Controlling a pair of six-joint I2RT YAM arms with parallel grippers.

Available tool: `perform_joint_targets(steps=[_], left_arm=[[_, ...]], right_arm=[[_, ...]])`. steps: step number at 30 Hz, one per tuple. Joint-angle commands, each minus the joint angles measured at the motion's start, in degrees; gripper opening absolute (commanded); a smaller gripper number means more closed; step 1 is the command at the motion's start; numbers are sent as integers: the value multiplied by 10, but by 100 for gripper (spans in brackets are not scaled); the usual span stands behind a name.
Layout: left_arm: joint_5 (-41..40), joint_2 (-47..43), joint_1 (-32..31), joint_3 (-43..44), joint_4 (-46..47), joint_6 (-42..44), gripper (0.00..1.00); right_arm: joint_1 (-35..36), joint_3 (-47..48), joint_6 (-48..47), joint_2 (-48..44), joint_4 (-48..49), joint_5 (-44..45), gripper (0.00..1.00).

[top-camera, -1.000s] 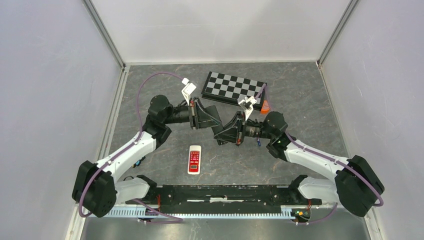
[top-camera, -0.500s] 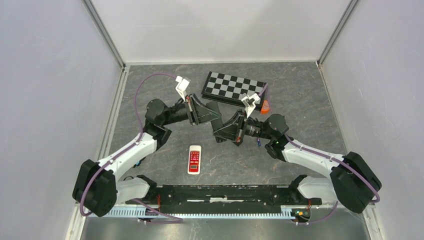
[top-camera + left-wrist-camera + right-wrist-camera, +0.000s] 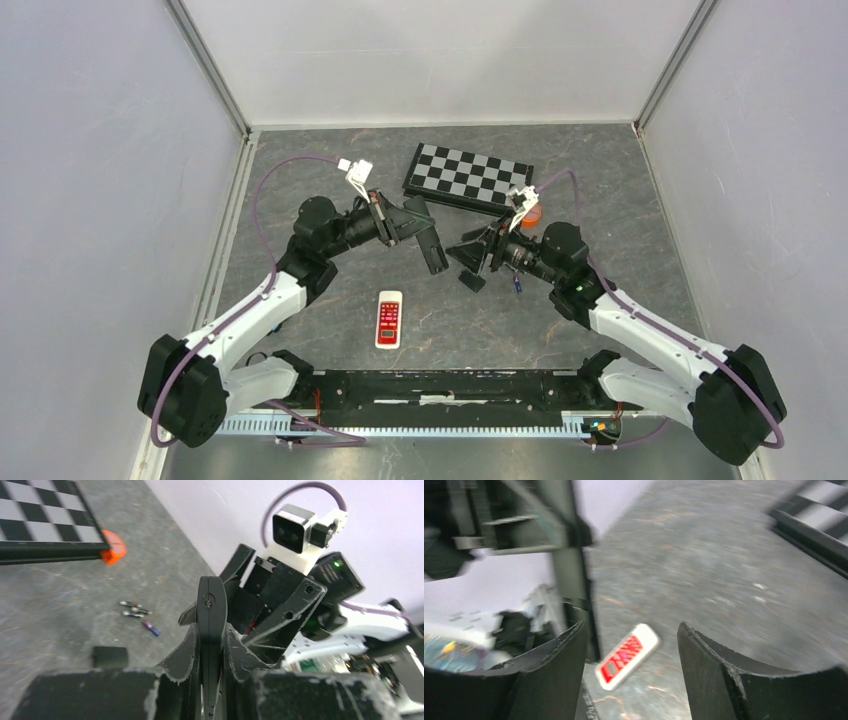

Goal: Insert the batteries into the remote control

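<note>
My left gripper (image 3: 416, 227) is shut on a slim black remote control (image 3: 434, 254), holding it above the table. In the left wrist view the remote control (image 3: 210, 611) stands edge-on between the pads. My right gripper (image 3: 467, 264) hangs just right of its free end, open and with nothing between the fingers (image 3: 559, 666). The batteries (image 3: 516, 283) lie together on the table under the right arm. In the left wrist view the batteries (image 3: 134, 610) are three dark cells with a purple one beside them. A second remote, white and red (image 3: 389, 318), lies flat near the front.
A folded chessboard (image 3: 468, 175) lies at the back, with a small orange object (image 3: 530, 213) at its right corner. A small flat black piece (image 3: 109, 656) rests on the table near the batteries. Grey walls enclose the table on three sides.
My right gripper has opened and drawn back to the right, away from the black remote's end. The left arm has swung the remote so that its free end points toward the front.
</note>
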Motion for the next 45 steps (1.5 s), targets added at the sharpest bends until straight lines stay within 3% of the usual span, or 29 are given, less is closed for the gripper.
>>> perform_joint_targets(steps=[1, 4, 8, 14, 22, 29, 30, 33, 35, 45], left_arm=[[-126, -33, 1, 6, -88, 82, 2], [-125, -36, 1, -2, -81, 88, 2], [-130, -46, 1, -8, -77, 95, 2], [-137, -52, 1, -9, -80, 104, 2], [-132, -54, 1, -10, -78, 107, 2], [-129, -51, 1, -8, -78, 107, 2], [-129, -51, 1, -8, -80, 108, 2], [-129, -51, 1, -6, -85, 110, 2], [-129, -51, 1, -4, -86, 110, 2], [-121, -41, 2, 1, -86, 106, 2]], right_arm=[[-4, 35, -106, -13, -266, 257, 63], [-4, 50, -110, 16, -368, 394, 48], [-5, 56, -111, 58, -433, 486, 46], [-15, 59, -124, 111, -432, 462, 48], [-33, 48, -128, 155, -388, 426, 44], [-49, 63, -162, 178, -369, 442, 44], [-54, 63, -164, 179, -367, 441, 42], [-67, 63, -167, 179, -362, 440, 24], [-70, 64, -175, 182, -361, 438, 21], [-89, 73, -205, 218, -330, 420, 25]])
